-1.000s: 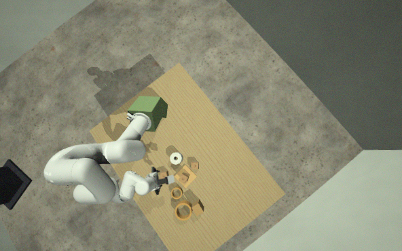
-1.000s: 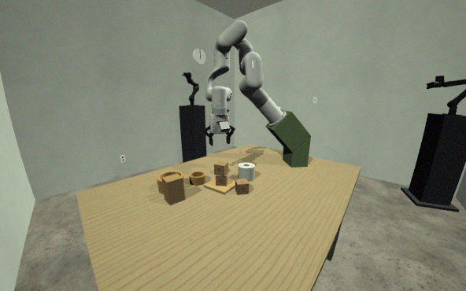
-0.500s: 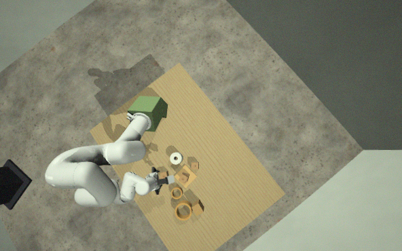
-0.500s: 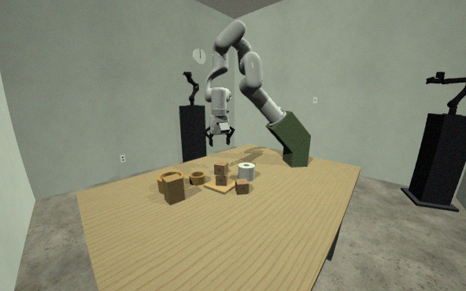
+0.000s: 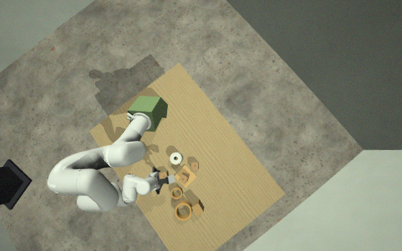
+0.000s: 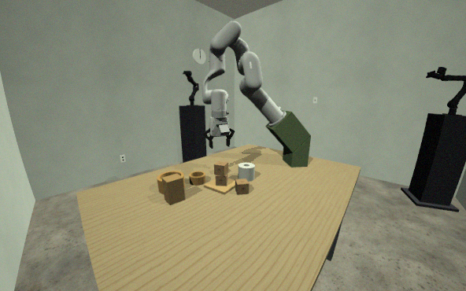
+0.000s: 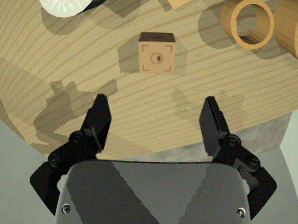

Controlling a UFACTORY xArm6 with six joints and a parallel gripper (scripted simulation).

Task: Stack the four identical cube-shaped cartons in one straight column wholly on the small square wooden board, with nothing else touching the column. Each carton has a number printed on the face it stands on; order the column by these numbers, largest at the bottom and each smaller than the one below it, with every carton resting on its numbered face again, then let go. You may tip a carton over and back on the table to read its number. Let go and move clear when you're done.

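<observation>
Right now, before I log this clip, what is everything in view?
Wooden table: one, tan, mid-room.
Small square wooden board: one, light, on the table.
Cube-shaped cartons: four, brown; two stacked on the board, one beside the board, one below the gripper.
Taller box: one, brown, near the rings.
Rings: two, orange; large, small.
Roll: one, white, behind the board.
Black pedestals: two, and.
Mount block: one, green, at the table's far edge.
Arm: white.
Gripper: black fingers, open, empty, above the table.
</observation>
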